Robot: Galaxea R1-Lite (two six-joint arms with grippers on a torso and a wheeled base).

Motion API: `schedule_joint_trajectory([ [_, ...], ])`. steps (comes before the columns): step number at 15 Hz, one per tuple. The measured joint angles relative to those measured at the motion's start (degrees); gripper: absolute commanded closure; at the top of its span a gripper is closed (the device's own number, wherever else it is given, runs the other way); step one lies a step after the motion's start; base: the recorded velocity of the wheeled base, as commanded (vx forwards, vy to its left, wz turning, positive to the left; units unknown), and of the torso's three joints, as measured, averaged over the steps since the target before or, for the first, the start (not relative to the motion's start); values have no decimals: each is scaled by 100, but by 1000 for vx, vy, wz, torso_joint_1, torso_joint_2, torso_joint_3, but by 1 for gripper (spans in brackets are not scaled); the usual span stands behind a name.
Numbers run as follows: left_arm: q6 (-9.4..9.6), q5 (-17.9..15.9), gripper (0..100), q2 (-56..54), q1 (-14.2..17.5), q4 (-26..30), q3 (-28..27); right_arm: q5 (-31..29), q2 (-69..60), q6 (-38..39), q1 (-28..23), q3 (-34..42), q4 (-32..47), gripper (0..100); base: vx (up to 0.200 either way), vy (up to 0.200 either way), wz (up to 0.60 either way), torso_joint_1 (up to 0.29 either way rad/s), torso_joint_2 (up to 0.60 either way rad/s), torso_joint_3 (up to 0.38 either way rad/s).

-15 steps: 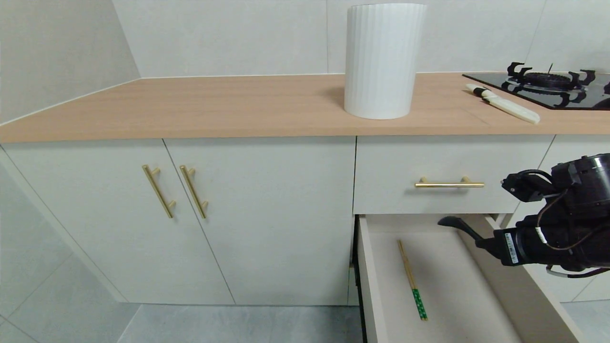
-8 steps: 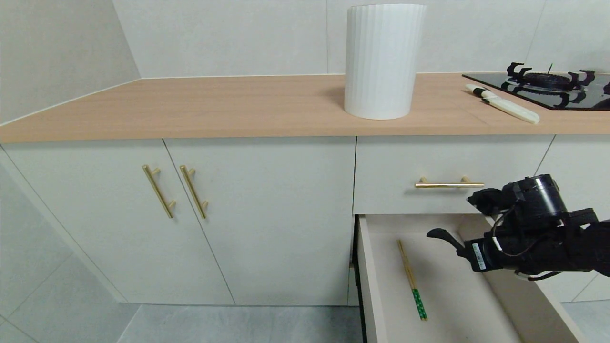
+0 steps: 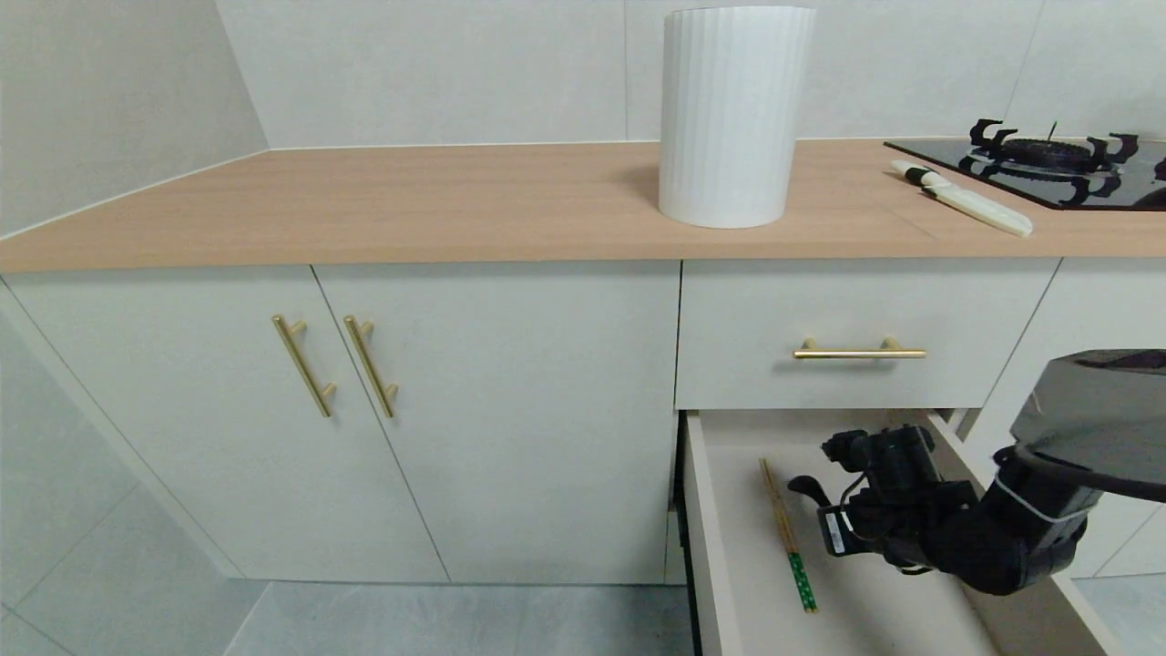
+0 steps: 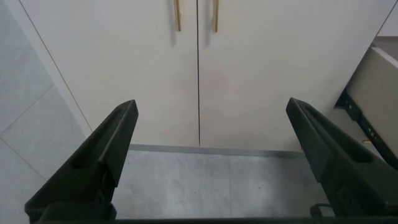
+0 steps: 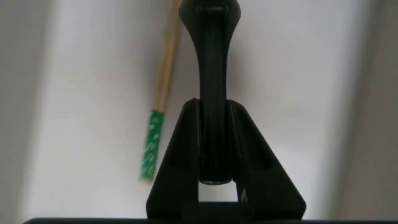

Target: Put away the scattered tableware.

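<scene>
My right gripper (image 3: 836,527) is low inside the open drawer (image 3: 712,556), shut on a slim black utensil (image 3: 807,487) whose rounded end sticks out toward the cabinet. In the right wrist view the black utensil (image 5: 210,56) runs straight out between the closed fingers (image 5: 184,134). A pair of wooden chopsticks with green ends (image 3: 787,538) lies on the drawer floor just left of the utensil, also seen as chopsticks (image 5: 163,81). A white knife (image 3: 962,198) lies on the counter near the stove. My left gripper (image 4: 211,115) hangs open in front of the cabinet doors, holding nothing.
A tall white ribbed container (image 3: 733,114) stands on the wooden counter (image 3: 410,200). A black gas stove (image 3: 1048,164) sits at the far right. A closed drawer with a gold handle (image 3: 858,352) lies just above the open one. Two cabinet doors (image 3: 364,410) are shut.
My right gripper has come down and leftward with the black utensil, from beside the drawer's right wall to low inside the drawer near the chopsticks.
</scene>
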Motion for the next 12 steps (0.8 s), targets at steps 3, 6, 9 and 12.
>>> schedule_joint_trajectory([
  [3,0,0,0,0,-2,0,0,-66,494,5,27,41,-193,100,0,0,0,0,0,0],
  [6,0,0,0,0,0,0,0,-134,714,5,21,27,-316,100,0,0,0,0,0,0],
  [9,0,0,0,0,0,0,0,-135,794,24,5,17,-397,100,0,0,0,0,0,0],
  [12,0,-2,0,0,0,0,0,-138,816,27,2,13,-401,0,0,0,0,0,0,0],
])
